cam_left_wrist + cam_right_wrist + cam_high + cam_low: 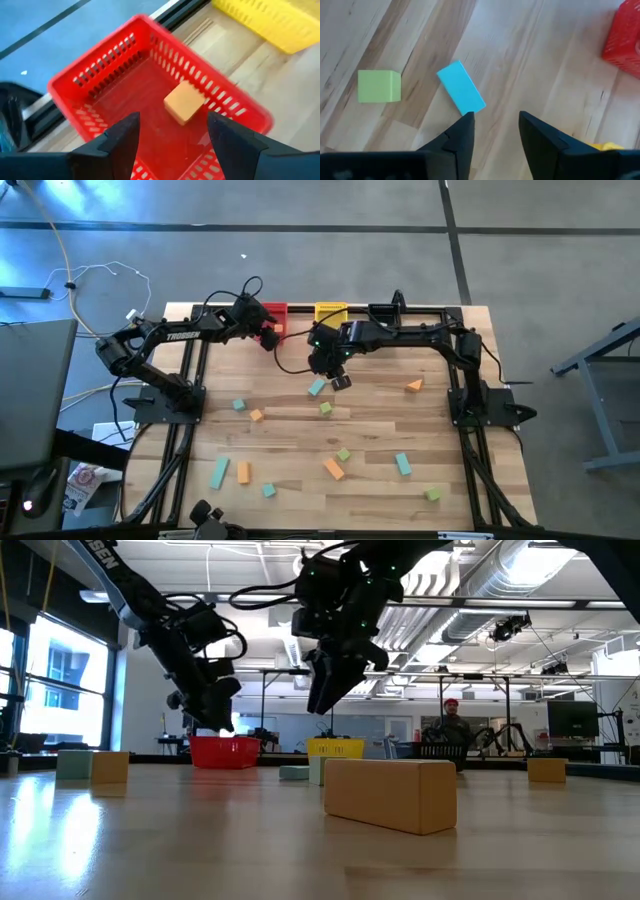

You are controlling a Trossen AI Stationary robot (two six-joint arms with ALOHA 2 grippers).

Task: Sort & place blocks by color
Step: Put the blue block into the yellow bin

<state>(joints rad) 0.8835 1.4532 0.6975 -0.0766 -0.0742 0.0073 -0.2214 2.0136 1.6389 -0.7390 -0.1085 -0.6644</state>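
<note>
My left gripper [268, 335] [172, 122] stands open over the red bin [100, 75] at the table's far edge. An orange block [184, 102] shows inside the bin, beyond the fingertips and clear of them. My right gripper [340, 380] [496, 120] hangs open above the table's middle with nothing between its fingers. A teal block [461, 93] [317, 387] lies flat on the wood just beside its fingertips. A light green cube [379, 86] [325, 409] rests a little nearer. In the low view both grippers [205, 710] [325, 690] are clear of the tabletop.
A yellow bin [331, 311] stands next to the red one. Loose blocks lie scattered over the near half: orange [334, 469], teal [403, 464], green cubes [219, 473], an orange piece [414, 385]. A person [452, 720] is in the room beyond.
</note>
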